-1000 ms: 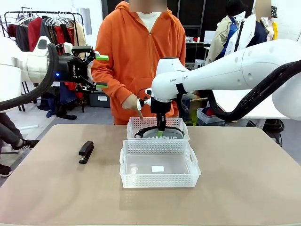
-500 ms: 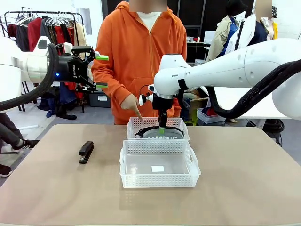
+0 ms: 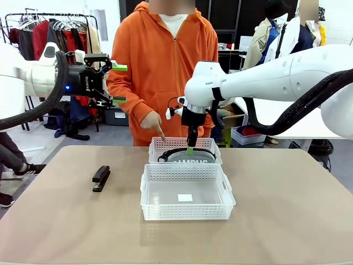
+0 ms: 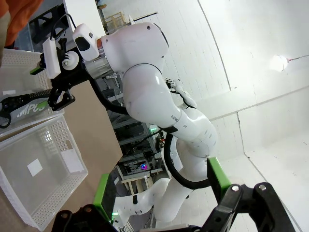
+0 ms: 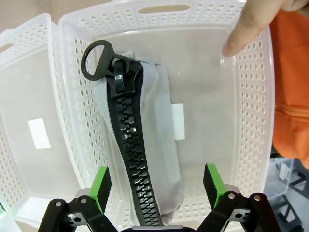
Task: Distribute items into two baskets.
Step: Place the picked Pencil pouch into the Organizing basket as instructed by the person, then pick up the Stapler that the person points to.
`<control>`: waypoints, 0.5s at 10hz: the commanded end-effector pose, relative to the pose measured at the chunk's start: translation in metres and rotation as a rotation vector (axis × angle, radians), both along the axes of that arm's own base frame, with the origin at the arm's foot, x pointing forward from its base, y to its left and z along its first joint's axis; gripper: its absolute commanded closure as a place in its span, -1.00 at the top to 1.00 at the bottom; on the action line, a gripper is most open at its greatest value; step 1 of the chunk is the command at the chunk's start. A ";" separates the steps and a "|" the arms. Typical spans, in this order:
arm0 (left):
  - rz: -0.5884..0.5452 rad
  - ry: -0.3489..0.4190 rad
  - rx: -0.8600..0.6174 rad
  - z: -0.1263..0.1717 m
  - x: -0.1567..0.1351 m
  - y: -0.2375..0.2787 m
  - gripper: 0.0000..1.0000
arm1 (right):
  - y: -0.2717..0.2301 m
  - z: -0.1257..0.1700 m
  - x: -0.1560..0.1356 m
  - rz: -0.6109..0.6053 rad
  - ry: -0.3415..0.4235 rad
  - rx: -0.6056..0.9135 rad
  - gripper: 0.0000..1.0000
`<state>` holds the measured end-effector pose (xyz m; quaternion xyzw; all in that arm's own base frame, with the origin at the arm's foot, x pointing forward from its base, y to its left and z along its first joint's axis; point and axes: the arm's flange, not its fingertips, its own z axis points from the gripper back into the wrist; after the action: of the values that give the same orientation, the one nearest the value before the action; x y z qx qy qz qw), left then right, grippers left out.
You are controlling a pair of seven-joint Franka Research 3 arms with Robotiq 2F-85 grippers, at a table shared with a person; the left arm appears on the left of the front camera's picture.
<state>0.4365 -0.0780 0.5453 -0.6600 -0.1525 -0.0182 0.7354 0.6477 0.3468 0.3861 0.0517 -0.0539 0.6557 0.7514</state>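
Note:
The grey "CAMPUS" pouch lies in the far basket, its black zipper up. My right gripper hangs open just above it, its green pads apart on either side of the pouch and not touching it. The near basket holds nothing but a white label. On the table to the left of the baskets lies the black stapler. My left gripper is held high at the left, open and holding nothing. The left wrist view looks sideways at the right arm, with the baskets and the pouch at its left edge.
A person in an orange hoodie stands at the far side. One hand points a finger at the far basket's corner. Bare tabletop surrounds the baskets. Clothes racks and other tables stand behind.
My right gripper has let go of the pouch and risen a little above the far basket. The pointing hand shifted slightly. The left arm is still.

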 end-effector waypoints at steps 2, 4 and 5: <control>-0.004 -0.003 -0.006 0.002 -0.001 0.000 1.00 | -0.001 0.015 0.004 -0.022 0.016 0.056 1.00; -0.004 -0.003 -0.006 0.002 -0.001 0.000 1.00 | -0.004 0.021 0.000 0.024 -0.005 0.106 1.00; -0.004 -0.003 -0.006 0.002 -0.001 0.000 1.00 | -0.003 0.008 0.003 -0.023 0.009 0.039 1.00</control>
<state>0.4365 -0.0780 0.5453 -0.6600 -0.1526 -0.0182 0.7354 0.6510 0.3441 0.3977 0.0744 -0.0712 0.6482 0.7545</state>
